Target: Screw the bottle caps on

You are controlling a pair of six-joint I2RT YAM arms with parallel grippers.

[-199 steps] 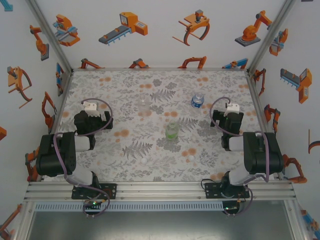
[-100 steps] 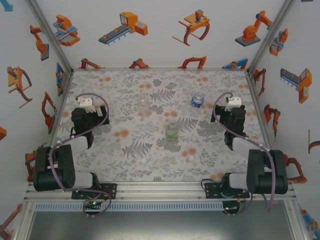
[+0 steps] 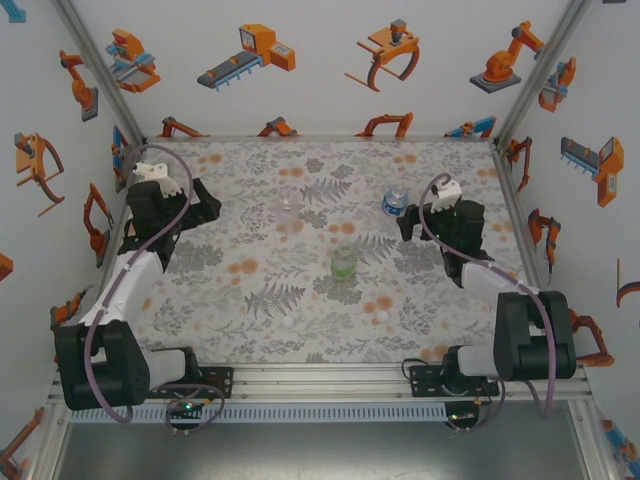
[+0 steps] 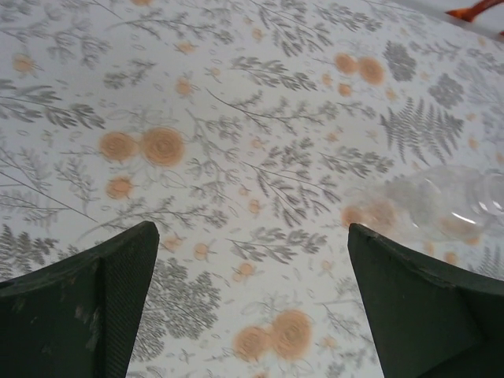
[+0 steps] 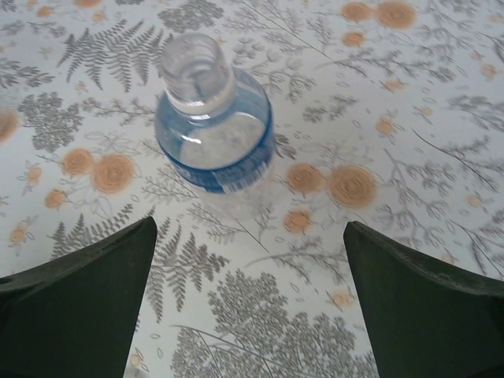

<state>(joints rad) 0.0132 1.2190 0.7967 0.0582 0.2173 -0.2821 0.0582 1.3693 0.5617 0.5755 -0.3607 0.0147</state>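
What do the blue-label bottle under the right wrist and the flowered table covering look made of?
The blue-label bottle is likely thin clear plastic with a glossy finish: its open neck is see-through and highlights sit on its shoulder. The table covering looks like a printed sheet, flat and matte with no glare. Whether it is vinyl or cloth I cannot tell.

Black-and-white arms [image 3: 125, 285], looping purple cables [image 3: 422, 215], dark left hand [image 4: 252, 236], right hand [image 5: 250, 228].

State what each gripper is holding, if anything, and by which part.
Nothing is held. The left gripper and the right gripper are both open and empty.
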